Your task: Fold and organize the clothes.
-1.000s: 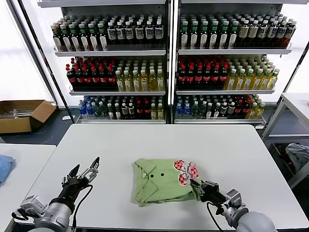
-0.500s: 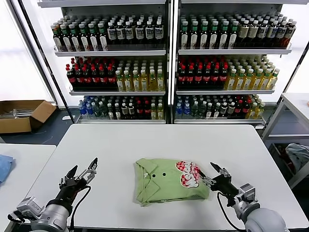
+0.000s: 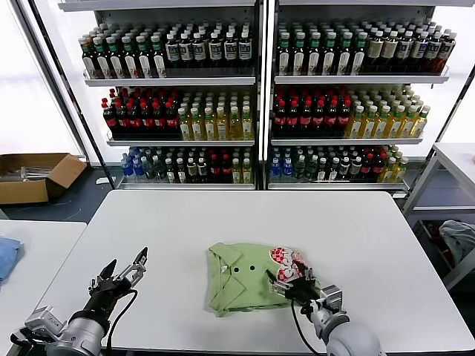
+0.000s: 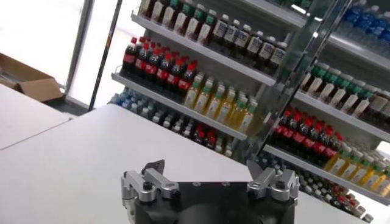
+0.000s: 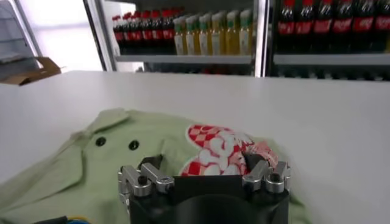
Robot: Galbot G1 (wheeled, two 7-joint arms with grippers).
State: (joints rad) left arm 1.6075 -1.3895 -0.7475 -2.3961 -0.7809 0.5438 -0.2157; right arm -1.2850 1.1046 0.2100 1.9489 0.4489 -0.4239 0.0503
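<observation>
A light green polo shirt (image 3: 245, 282) lies folded near the table's front middle, collar and dark buttons to the left, red-and-white checkered print (image 3: 286, 265) at its right. It also shows in the right wrist view (image 5: 116, 164). My right gripper (image 3: 291, 284) is open, over the shirt's front right part, its fingers straddling the print (image 5: 210, 152); nothing is held. My left gripper (image 3: 120, 274) is open and empty above the table at the front left, well apart from the shirt.
White table (image 3: 223, 215) with a second table (image 3: 37, 252) at the left carrying a blue cloth (image 3: 6, 256). Bottle shelves (image 3: 252, 96) stand behind. A cardboard box (image 3: 33, 174) sits on the floor at the left, a grey-blue bundle (image 3: 460, 237) at the right.
My right gripper was shut on the shirt's right edge a second ago, let go and drew back right, and now has moved left over the print. The left gripper sank slightly.
</observation>
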